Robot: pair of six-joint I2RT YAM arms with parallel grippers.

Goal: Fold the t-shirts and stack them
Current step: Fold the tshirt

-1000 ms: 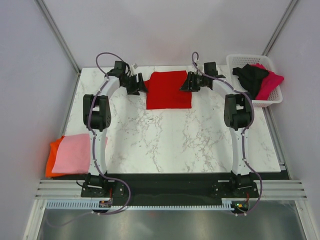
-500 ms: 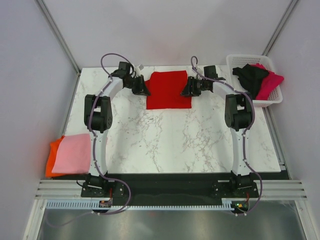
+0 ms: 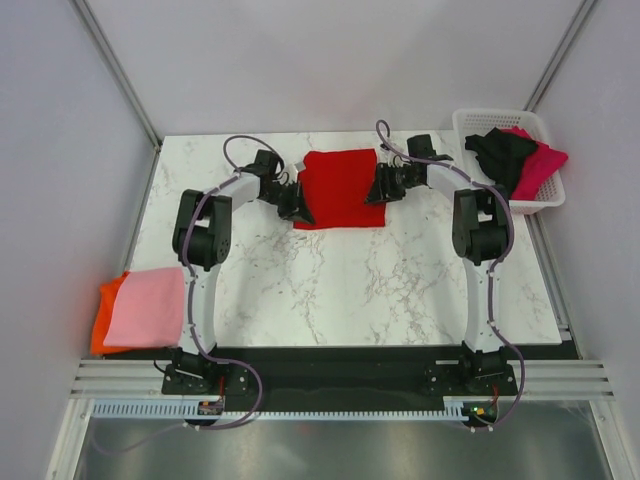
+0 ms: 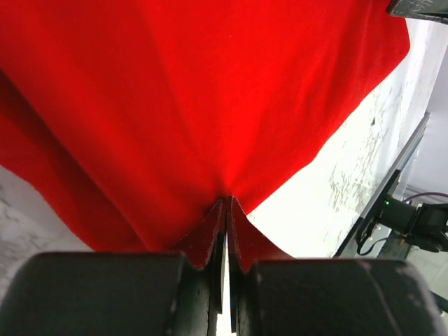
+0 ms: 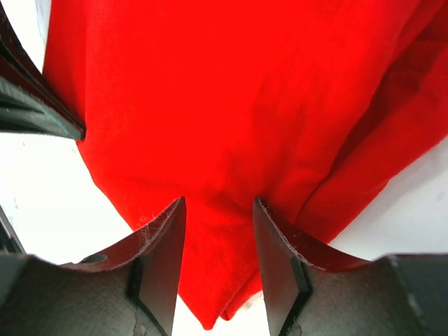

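Observation:
A bright red t-shirt (image 3: 340, 185) lies partly folded at the far middle of the table. My left gripper (image 3: 297, 205) is at its near left edge, shut on a pinch of the red cloth (image 4: 210, 91), which fans out from the closed tips (image 4: 227, 203). On the shirt's right edge, my right gripper (image 3: 378, 186) is open, its two fingers straddling a corner of the red cloth (image 5: 231, 91) without pinching it (image 5: 219, 203). A light pink t-shirt (image 3: 145, 305) rests on an orange one (image 3: 105, 300) at the table's near left.
A white lattice basket (image 3: 480, 118) stands at the far right corner, holding a black t-shirt (image 3: 500, 155) and a magenta one (image 3: 540, 165). Grey walls close in the table on the left, right and far sides.
My left gripper moved right and nearer along the red shirt's left edge and closed on the cloth. The right gripper edged slightly nearer at the right edge, still open.

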